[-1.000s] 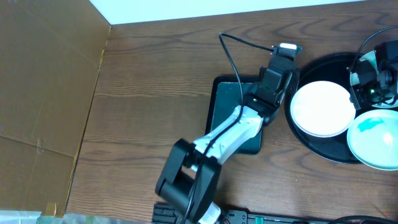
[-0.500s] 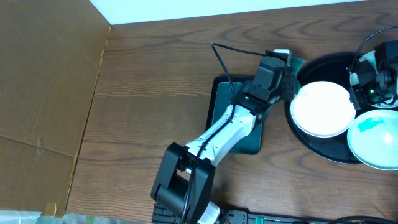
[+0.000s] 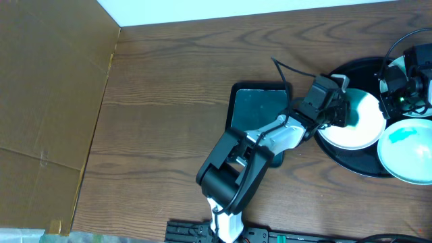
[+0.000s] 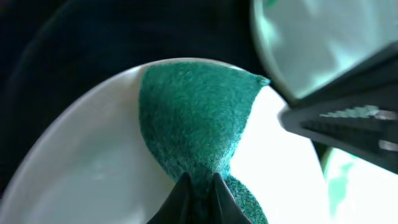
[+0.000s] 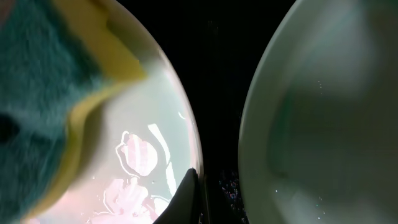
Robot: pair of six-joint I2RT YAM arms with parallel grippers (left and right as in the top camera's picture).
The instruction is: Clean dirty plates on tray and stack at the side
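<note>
- On the worktop [image 3: 169, 101] at the left, the small rectangular dark tray [image 3: 256, 111] lies bare. It sits just beside the tray [image 3: 344, 160], the round black one, and looks a likely place for the stack.
- Next along, the left gripper [image 4: 200, 188] is clenched on the tail of a teal sponge [image 4: 199, 118]. The sponge's broad face is spread on the middle plate [image 3: 351, 135].
- That plate lies flat inside the black tray. It looks almost white, with no clear smear showing in the uncovered part.
- To wipe well, I would press lightly, keep the sponge face flat, and sweep from the rim inward in overlapping arcs. A pinched sponge can fold and skip patches.
- Downward force should stay modest. The plate rests loose on the tray and could slide or ride up onto its neighbour.
- Further right, the stained plate [image 3: 405, 154] carries a teal smear and overlaps the tray's lower right rim, so it probably needs the firmest scrub.
- At the far right, a third plate [image 3: 420, 62] is mostly hidden by the right arm.
- The right gripper [image 5: 194, 190] sits at the middle plate's rim. I cannot tell whether it is pinching that rim or merely near it. Bracing the rim there would help the wipe.
</note>
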